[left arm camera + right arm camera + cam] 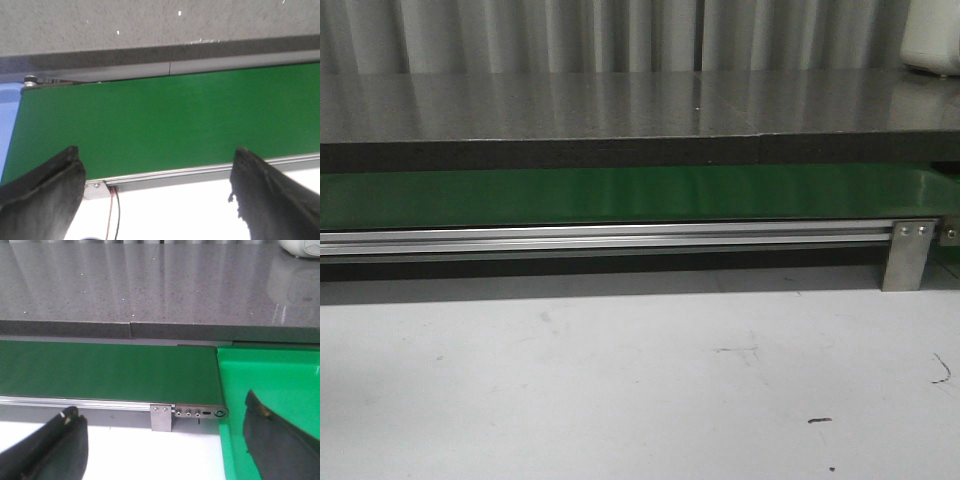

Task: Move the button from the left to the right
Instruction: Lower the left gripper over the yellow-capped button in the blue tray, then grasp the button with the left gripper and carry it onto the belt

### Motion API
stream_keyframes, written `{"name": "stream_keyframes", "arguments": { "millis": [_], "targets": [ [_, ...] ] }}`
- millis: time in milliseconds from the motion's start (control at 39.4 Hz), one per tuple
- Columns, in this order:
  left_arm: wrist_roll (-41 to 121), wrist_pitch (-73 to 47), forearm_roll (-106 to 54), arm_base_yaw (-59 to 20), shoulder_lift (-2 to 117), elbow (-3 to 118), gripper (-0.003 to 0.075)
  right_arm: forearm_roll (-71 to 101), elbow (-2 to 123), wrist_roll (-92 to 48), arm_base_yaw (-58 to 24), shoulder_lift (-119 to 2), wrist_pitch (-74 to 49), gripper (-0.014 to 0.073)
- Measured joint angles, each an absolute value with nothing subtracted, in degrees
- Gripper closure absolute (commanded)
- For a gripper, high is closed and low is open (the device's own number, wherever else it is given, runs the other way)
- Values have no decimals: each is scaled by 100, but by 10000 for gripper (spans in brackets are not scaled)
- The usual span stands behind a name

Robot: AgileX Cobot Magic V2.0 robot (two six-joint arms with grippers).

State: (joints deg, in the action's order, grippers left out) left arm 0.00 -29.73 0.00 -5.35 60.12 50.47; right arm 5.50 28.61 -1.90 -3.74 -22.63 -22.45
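Observation:
The button is out of view in every frame. A green belt (620, 195) runs across the front view, bare along the part I see. My left gripper (157, 162) hangs open over the belt's (165, 122) near edge at its left end, nothing between its black fingers (45, 192). At the belt's (107, 372) right end my right gripper (160, 425) stands open with an empty gap between its fingers (272, 437). Neither gripper shows in the front view.
An aluminium rail (600, 238) with a metal bracket (908, 255) fronts the belt. A dark stone counter (620, 105) lies behind it. A green bin (272, 377) stands past the belt's right end. Red and black wires (114, 212) hang under the left end. A blue surface (7, 115) lies left.

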Motion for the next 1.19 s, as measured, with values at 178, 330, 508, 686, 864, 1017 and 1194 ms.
{"name": "stream_keyframes", "arguments": {
  "millis": [178,330,508,686,864,1017,1194],
  "targets": [
    [0,-3588,0,178,6955,5945,157,550,2861,-190,-374,-2263,-2245,-51],
    [0,-3898,0,1066,7534,6508,157,550,2861,-190,-374,-2263,-2245,-51],
    [47,-4119,180,1855,8252,7048,157,550,2861,-190,-374,-2263,-2245,-51],
    [79,-4337,285,2487,9157,7554,157,550,2861,-190,-374,-2263,-2245,-51],
    [346,-4685,310,2740,9988,8052,157,550,2861,-190,-374,-2263,-2245,-51],
    [549,-5024,310,2911,10640,8670,157,550,2861,-190,-374,-2263,-2245,-51],
    [807,-5571,310,3126,11482,9399,157,550,2861,-190,-374,-2263,-2245,-51]
  ]
}}
